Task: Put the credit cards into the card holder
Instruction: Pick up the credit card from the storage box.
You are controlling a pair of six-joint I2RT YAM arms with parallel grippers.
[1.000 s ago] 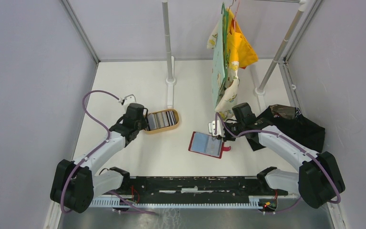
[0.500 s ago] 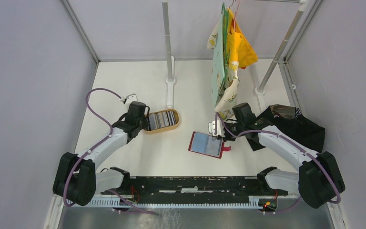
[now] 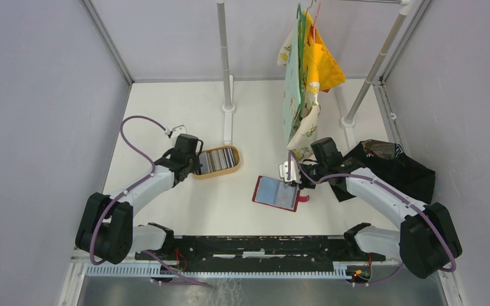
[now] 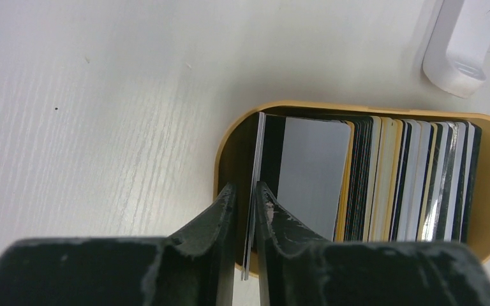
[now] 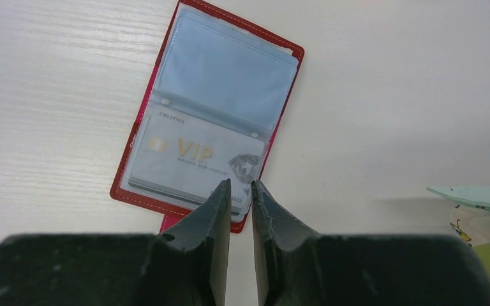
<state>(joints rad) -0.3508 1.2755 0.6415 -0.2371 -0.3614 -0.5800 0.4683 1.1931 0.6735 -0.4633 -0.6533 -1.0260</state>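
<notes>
Credit cards (image 4: 370, 178) stand on edge in a row in the tan tray (image 4: 357, 108). My left gripper (image 4: 244, 207) straddles the end card (image 4: 257, 153) at the row's 9 o'clock end. Card holder (image 5: 226, 70) lies open flat, at 4 o'clock from the tray in the top view, with one VIP card (image 5: 191, 159) sleeved. My right gripper (image 5: 240, 194) sits at the holder's 6 o'clock edge in the wrist view, fingers a sliver apart. Can't tell if they pinch it.

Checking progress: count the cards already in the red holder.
1: a silvery VIP card in the holder's pocket nearest the right claw. The far pocket looks empty; others may hide underneath.
</notes>
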